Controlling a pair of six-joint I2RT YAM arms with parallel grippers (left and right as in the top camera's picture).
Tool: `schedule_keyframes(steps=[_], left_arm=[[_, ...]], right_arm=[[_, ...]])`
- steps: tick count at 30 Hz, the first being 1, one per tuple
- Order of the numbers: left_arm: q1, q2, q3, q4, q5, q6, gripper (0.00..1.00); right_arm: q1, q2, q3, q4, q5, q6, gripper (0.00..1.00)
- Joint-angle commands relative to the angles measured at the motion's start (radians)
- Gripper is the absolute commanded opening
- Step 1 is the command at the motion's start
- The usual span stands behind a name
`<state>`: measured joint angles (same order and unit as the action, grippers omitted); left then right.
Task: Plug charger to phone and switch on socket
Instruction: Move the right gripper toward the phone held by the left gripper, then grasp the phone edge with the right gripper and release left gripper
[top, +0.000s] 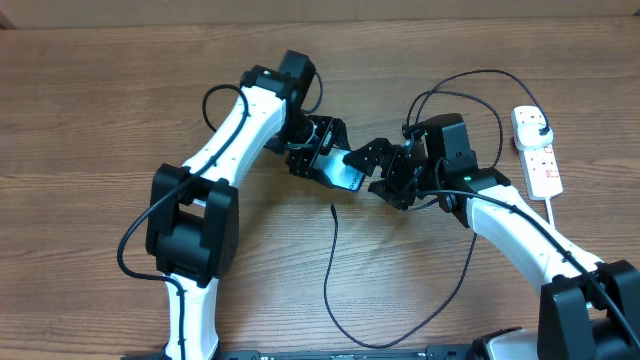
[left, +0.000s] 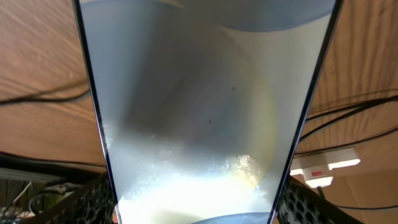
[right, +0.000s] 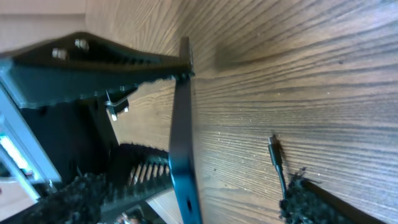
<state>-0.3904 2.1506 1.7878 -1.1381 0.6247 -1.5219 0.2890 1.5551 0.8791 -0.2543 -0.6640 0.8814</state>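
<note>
Brown wood-grain tabletop (top: 90, 90) fills the scene, with both arms meeting over its middle.

Your left claw (top: 325, 160) is clamped on the slim, dark-edged, cyan-screened phone (top: 346, 172) and holds it lifted off the wood. In its wrist view the pale, glaring screen fills the frame, and the black textured fingertips (left: 87, 202) press in at the two lower corners.

Your right claw (top: 385, 176) faces it from the other side with its jaws spread wide and nothing in them. From that wrist camera you see the phone edge-on, a thin dark blade standing between the fuzzy black fingertips (right: 81, 199). Neither pad touches it.

Just below the phone, apart from both claws, the small connector tip (top: 333, 208) of the long, thin black charger (top: 329, 265) lies flat on the table. The right wrist view shows it near that claw's lower finger. From the tip the cable runs toward the near edge, loops round and climbs behind the right arm.

Well off to the right, the small white rectangular socket (top: 538, 155) with red markings lies flat, a white cord trailing from its near end.
</note>
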Motion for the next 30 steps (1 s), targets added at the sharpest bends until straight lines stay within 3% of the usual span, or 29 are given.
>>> schedule_keyframes(steps=[1,8,30], left_arm=[[-0.031,-0.045,0.027,0.000,0.039,-0.077,0.04],[-0.067,-0.045,0.027,0.043,0.060,-0.079,0.04],[-0.094,-0.045,0.027,0.043,0.158,-0.071,0.04]], right_arm=[[0.005,-0.002,0.019,0.005,0.020,0.005,0.84],[0.005,-0.002,0.019,-0.027,0.066,0.005,0.79],[0.015,-0.002,0.019,-0.028,0.106,-0.025,0.45]])
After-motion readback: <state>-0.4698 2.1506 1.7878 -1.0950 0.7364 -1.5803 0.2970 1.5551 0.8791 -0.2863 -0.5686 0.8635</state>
